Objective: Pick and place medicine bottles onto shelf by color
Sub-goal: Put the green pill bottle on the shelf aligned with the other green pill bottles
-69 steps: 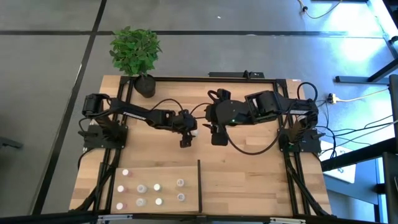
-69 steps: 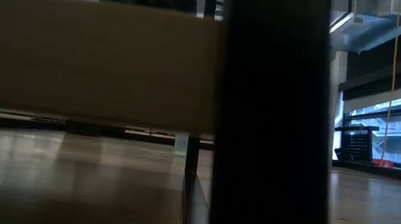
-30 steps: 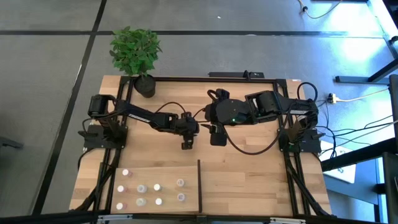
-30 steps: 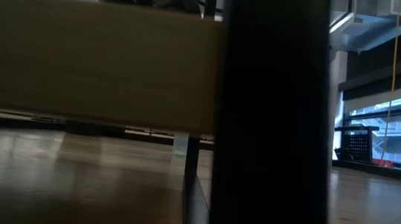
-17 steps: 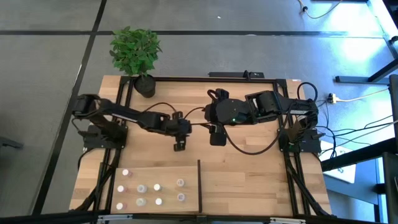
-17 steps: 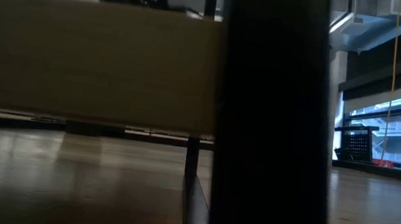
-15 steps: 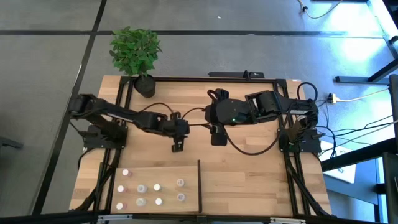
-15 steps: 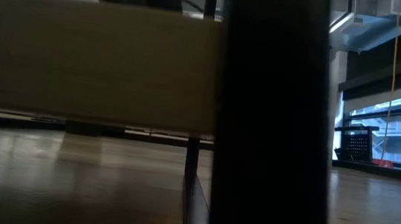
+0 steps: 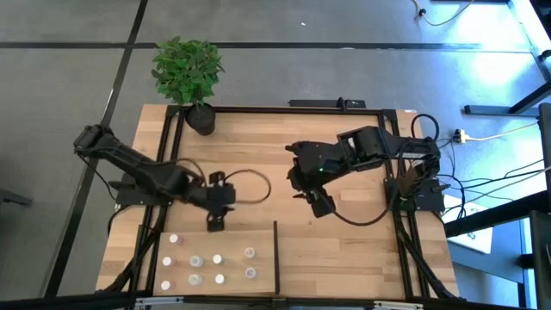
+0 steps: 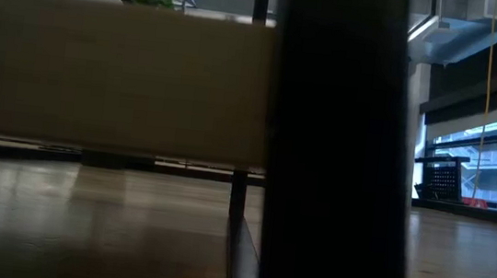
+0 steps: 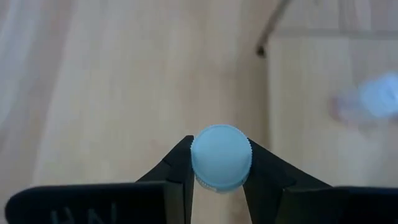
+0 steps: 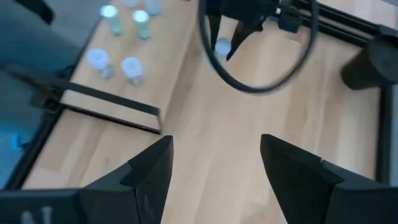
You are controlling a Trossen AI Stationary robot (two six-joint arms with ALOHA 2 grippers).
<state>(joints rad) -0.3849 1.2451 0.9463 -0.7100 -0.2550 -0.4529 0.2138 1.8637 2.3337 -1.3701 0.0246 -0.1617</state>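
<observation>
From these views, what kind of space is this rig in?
Probably a lab or workshop, not a home: grey concrete floor around the wooden table, loose cables at its side, and large windows beyond. A potted plant sits at one table corner.

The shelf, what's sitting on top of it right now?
The shelf carries nine small medicine bottles, all left of its black divider bar; the table right of the bar looks bare. The left gripper hangs at its back edge holding another bottle, so anything beneath it is covered.
</observation>
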